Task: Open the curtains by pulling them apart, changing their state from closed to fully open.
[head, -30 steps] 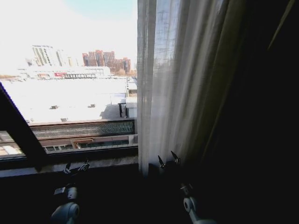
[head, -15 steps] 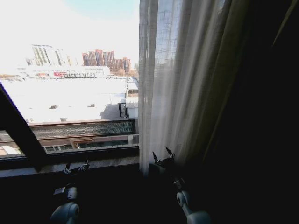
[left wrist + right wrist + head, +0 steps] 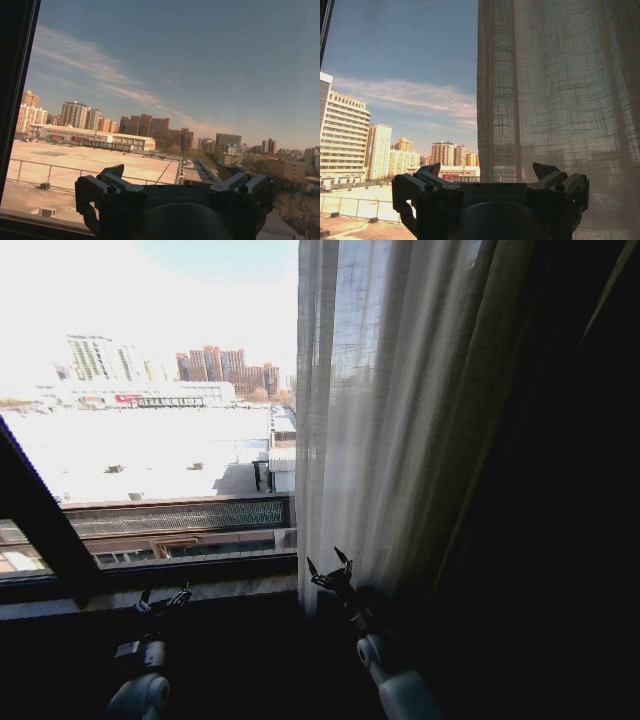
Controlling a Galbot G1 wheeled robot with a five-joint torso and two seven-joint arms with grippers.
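Sheer cream pleated curtain fabric (image 3: 400, 410) hangs bunched on the right side of the window, its inner edge near the middle, leaving the left glass bare. Over the last second the right claw (image 3: 329, 567), spread wide and empty, has slid leftward to that edge, likely lining up a grip. The left claw (image 3: 164, 599) waits released by the sill. No legible writing.

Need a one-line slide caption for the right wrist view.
Open right gripper faces the sheer curtain's inner edge, city skyline beside it.
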